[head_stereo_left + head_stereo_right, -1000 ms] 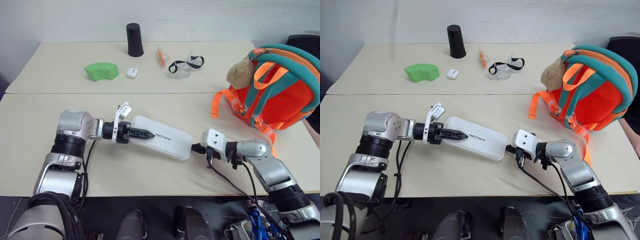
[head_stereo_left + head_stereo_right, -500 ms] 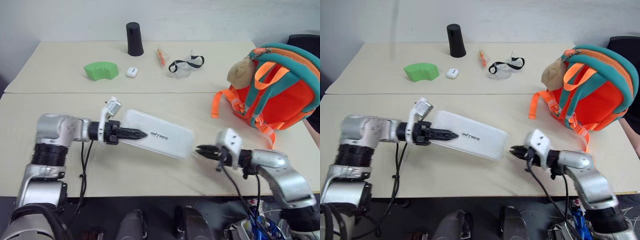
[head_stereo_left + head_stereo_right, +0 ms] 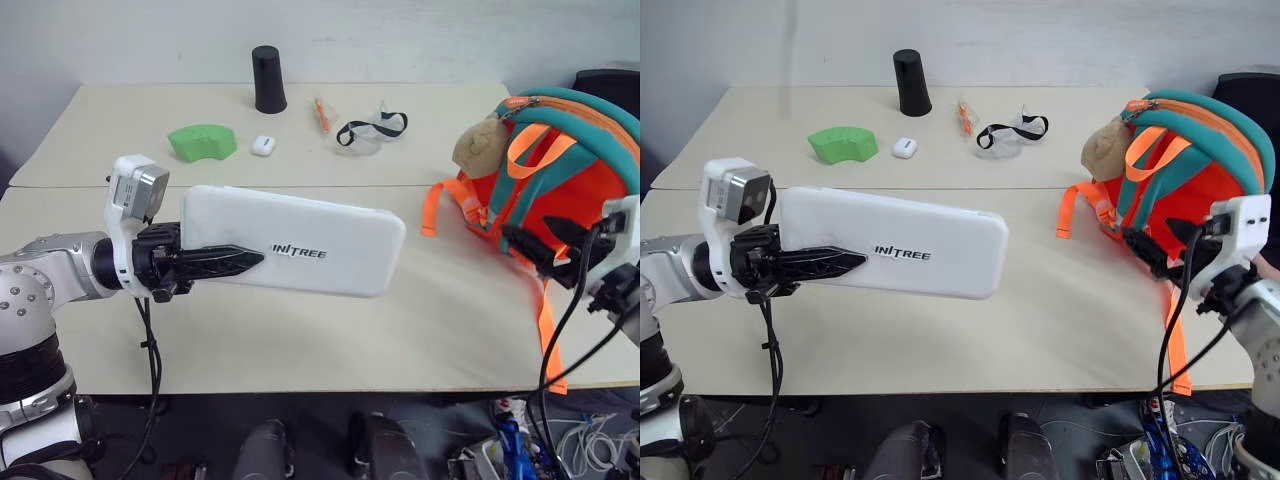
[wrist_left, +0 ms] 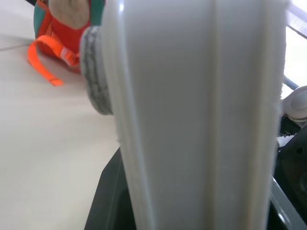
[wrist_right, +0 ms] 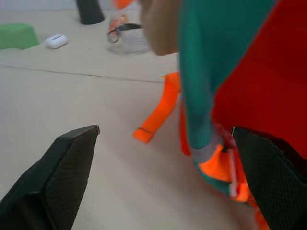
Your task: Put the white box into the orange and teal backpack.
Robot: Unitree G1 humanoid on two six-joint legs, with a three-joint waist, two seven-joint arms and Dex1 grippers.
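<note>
The white box (image 3: 300, 252) is held clear above the table (image 3: 300, 330) at its left end, pinched between the fingers of the left gripper (image 3: 225, 262). The orange and teal backpack (image 3: 560, 190) stands upright at the right side, where the right gripper (image 5: 163, 177) is seen spread wide just beside its lower front.

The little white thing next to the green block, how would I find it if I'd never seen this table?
Look to the far half of the table, where a tall black cup stands near the wall. In front of that cup and just beside the green block lies the little white case. It is pebble-sized and rounded, far smaller than the long white box with lettering.
</note>
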